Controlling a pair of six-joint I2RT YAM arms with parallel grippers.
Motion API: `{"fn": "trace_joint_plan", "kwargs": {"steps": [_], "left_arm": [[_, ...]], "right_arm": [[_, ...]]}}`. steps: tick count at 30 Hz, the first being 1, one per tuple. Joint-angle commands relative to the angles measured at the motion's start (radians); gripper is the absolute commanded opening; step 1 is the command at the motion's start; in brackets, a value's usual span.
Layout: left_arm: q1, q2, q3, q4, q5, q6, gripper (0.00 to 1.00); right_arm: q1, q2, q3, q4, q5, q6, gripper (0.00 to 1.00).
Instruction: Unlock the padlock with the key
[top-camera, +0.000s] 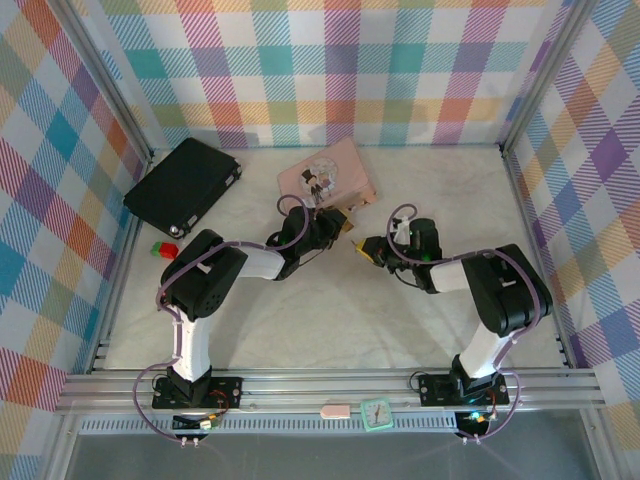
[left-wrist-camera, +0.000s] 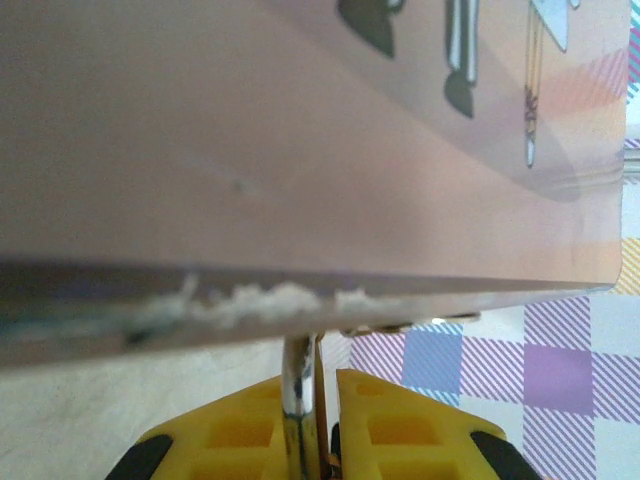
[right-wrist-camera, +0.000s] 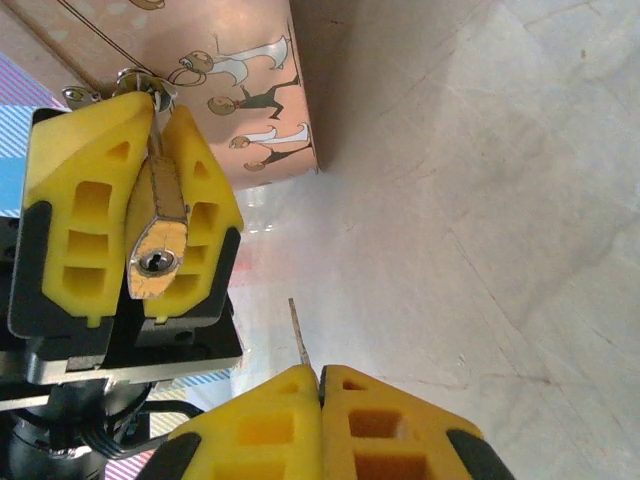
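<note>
Right claw (right-wrist-camera: 320, 374), key (right-wrist-camera: 297, 332) straight out, toward padlock (right-wrist-camera: 158, 215)

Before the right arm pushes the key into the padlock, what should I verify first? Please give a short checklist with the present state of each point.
1. Is the key clamped in the right gripper? Ok, its blade sticks out past the shut fingers.
2. Is the padlock clamped in the left gripper? Ok.
3. Is the keyhole turned toward the key? Ok, it faces the right wrist camera.
4. Is the key tip lined up with the keyhole? Not ok, the tip sits off to one side, with a gap.
5. Is the blade rotated to match the slot? Cannot tell.
</note>
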Motion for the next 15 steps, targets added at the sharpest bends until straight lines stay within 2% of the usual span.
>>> {"fn": "trace_joint_plan", "kwargs": {"steps": [1, 7, 15], "left_arm": [[-0.001, -0.024, 0.042, 0.043, 0.060, -0.007, 0.00], [-0.001, -0.026, 0.032, 0.059, 0.090, -0.005, 0.00], [-0.001, -0.028, 0.025, 0.069, 0.103, -0.005, 0.00]], "right_arm": [[-0.008, -0.052, -0.011, 0.010, -0.030, -0.020, 0.00], [-0.017, -0.053, -0.015, 0.116, -0.052, 0.036, 0.00], [-0.024, -0.042, -0.010, 0.157, -0.060, 0.069, 0.00]]}}
